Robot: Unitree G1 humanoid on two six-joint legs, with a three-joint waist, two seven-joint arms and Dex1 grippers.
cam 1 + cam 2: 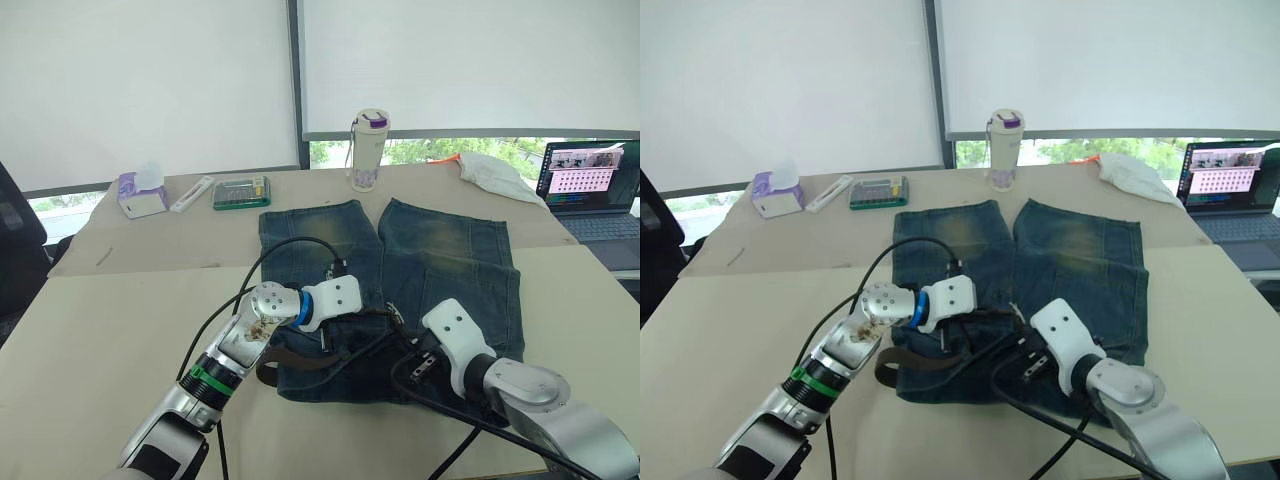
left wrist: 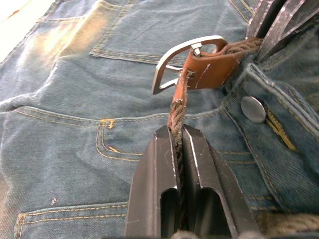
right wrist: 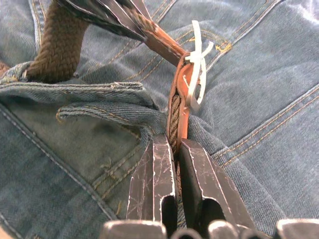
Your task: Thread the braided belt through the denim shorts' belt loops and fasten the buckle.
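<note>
The dark blue denim shorts (image 1: 400,290) with faded yellow patches lie flat on the pale table (image 1: 90,330). At their waistband, the left tool (image 2: 177,142) is pinched tight on the brown braided belt (image 2: 178,107), just beside its silver metal buckle (image 2: 174,57). The right tool (image 3: 172,149) is squeezed shut on the belt too.

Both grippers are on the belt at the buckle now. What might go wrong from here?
1. The left gripper pinches the braided belt edge-on, close to the buckle; the strap may twist or slip out.
2. The right gripper grips beside the buckle, so the black fingers could collide.
3. Pulling may bunch the denim shorts.
</note>
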